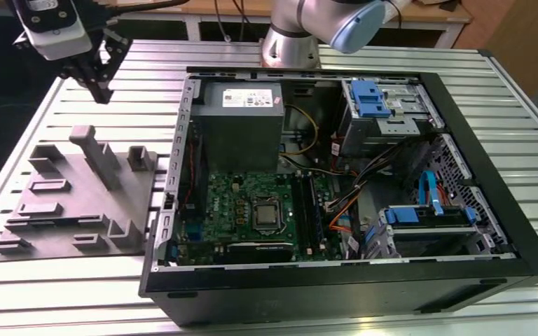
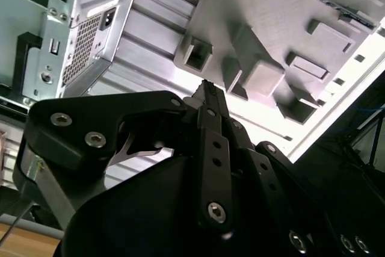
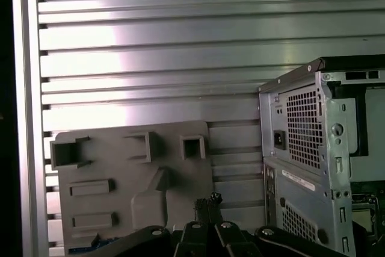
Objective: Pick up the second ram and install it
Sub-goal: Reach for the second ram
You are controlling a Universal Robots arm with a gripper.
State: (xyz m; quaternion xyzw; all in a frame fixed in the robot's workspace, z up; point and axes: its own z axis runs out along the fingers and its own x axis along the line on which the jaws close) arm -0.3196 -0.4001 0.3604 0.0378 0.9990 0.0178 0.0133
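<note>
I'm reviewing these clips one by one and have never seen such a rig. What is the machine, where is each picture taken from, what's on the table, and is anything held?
The machine is one robot arm ending in a gripper, a two-fingered clamp. The exterior view comes from a camera off the arm and takes in the whole scene. Both wrist views come from cameras riding near the gripper, looking past its fingers. On the slatted metal table stand an open computer case, its green circuit board exposed, and a grey tray with upright ribs. The gripper hangs near the tray, shut, with nothing seen between its fingers.
</note>
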